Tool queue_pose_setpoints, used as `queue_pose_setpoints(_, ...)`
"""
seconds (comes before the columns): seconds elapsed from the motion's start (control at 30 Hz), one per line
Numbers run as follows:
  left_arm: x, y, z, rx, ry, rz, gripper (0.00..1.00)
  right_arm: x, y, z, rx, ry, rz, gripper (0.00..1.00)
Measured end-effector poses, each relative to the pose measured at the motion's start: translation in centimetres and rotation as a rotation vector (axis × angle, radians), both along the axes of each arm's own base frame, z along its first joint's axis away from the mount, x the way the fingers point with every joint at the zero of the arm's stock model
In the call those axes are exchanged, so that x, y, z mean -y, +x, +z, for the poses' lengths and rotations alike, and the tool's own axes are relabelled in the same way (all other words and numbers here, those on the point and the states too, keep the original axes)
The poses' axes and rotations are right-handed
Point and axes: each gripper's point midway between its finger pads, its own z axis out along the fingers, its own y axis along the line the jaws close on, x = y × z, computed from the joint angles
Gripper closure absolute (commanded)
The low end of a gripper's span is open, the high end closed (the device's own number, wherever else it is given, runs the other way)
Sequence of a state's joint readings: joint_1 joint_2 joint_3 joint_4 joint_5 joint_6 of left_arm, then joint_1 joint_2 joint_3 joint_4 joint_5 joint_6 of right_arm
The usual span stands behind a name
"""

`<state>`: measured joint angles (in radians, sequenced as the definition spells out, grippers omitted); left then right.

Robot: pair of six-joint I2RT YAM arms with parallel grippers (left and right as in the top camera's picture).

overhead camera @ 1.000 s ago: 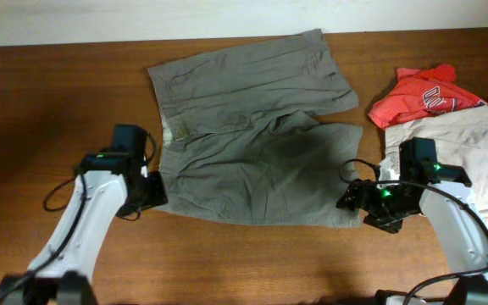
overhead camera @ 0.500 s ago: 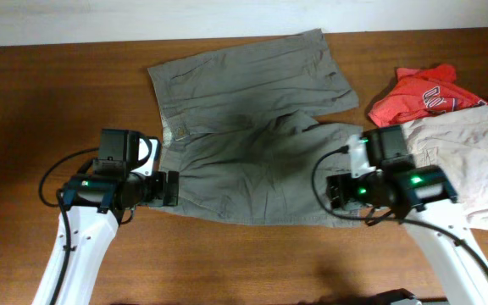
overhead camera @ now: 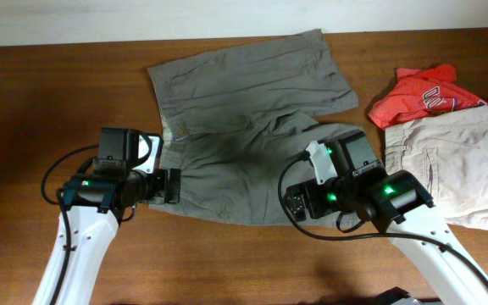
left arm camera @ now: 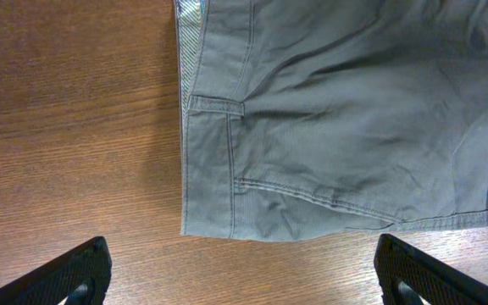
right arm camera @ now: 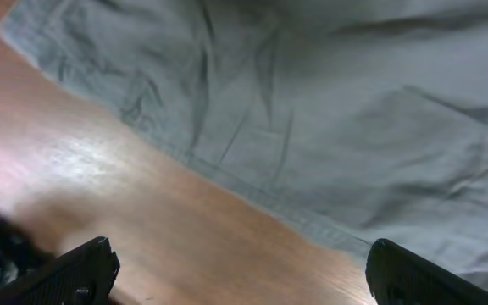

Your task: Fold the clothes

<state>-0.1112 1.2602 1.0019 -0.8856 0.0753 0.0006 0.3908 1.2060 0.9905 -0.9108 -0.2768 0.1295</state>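
Now, shorts: spread flat on table, long axis waistband-to-hems, running left to right.
Left gripper: jaws wide, empty, just off shorts' near waistband corner.
Right gripper: jaws wide, empty, at shorts' near leg edge.

Overhead view. Brown wood-grain bench fills the frame below a pale wall strip along the top edge. Upper right: a crumpled red T-shirt with white lettering. Just below it, touching its lower edge, a pair of paler beige shorts lies flat and runs off the right edge of the frame.
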Motion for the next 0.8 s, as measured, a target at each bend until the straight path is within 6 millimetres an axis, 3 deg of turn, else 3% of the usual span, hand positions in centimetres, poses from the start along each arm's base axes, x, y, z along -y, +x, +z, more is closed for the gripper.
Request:
queue_pose_setpoints(0.1, 0.0, 0.1, 0.1, 0.006, -0.001, 0.0, 0.01, 1.1, -0.3, -0.6, -0.017, -0.059, -0.023, 0.0)
queue_pose_setpoints(0.23, 0.0, 0.2, 0.1, 0.008, -0.001, 0.0, 0.01, 5.0, 0.8, -1.2, 0.047, -0.278, -0.111, 0.01)
queue_pose_setpoints(0.43, 0.0, 0.2, 0.1, 0.008, -0.001, 0.0, 0.01, 8.8, 2.0, -1.5, 0.13, -0.572, 0.022, 0.01)
queue_pose_setpoints(0.67, 0.0, 0.2, 0.1, 0.008, -0.001, 0.0, 0.01, 10.7, 1.8, -4.6, 0.016, -0.778, 0.208, 0.01)
queue_pose_setpoints(0.8, 0.0, 0.2, 0.1, 0.008, -0.001, 0.0, 0.01, 9.8, 0.7, -6.3, -0.056, -0.849, 0.337, 0.01)
